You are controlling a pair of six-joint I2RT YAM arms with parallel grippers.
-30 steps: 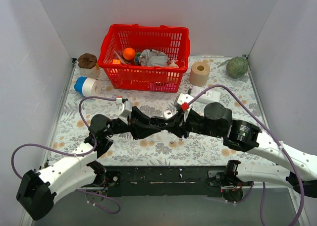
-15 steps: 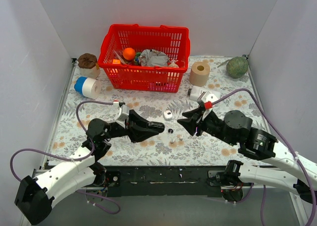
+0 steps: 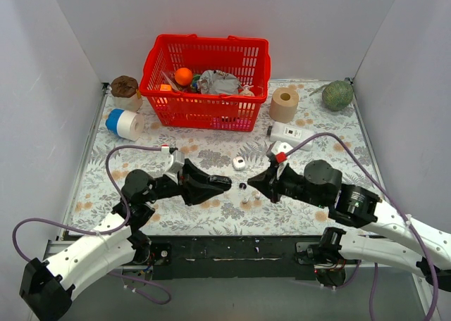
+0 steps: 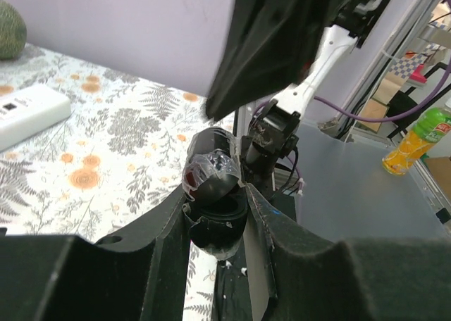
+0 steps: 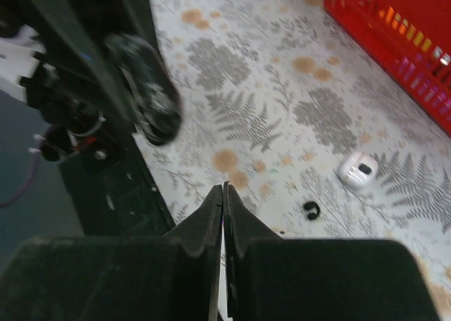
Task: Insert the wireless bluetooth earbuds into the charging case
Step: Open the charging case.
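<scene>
**Top external: left gripper (image 3: pixel 224 183) clamps an open black charging case (image 3: pixel 215 184), with a loose black earbud (image 3: pixel 242 186) on the table far below its tip**

The two arms reach toward each other over the middle of the floral table (image 3: pixel 331 152). The left gripper points to 3 o'clock and the right gripper (image 3: pixel 251 182) points to 9 o'clock. The black earbud lies on the table between the two tips, far below both and touching neither. It is too small to tell its long axis or which way it faces.

In the left wrist view the case sits squeezed between the two fingers. It is open like a clam, with the glossy lid raised toward 12 o'clock and the dark hollow half below it at 6. From the right wrist the same case (image 5: pixel 149 89) shows as a dark oval, its long axis running from 11 to 5 o'clock.

The right gripper's fingers are pressed together with only a hairline slit between them, and nothing shows in it.

A white pebble-shaped piece (image 3: pixel 239 162) with a dark spot on top rests at 12 o'clock of the earbud, apart from it. A red basket (image 3: pixel 204 106) stands farther off at 12 o'clock, and a white box (image 3: pixel 290 133) lies at 1 o'clock.
</scene>
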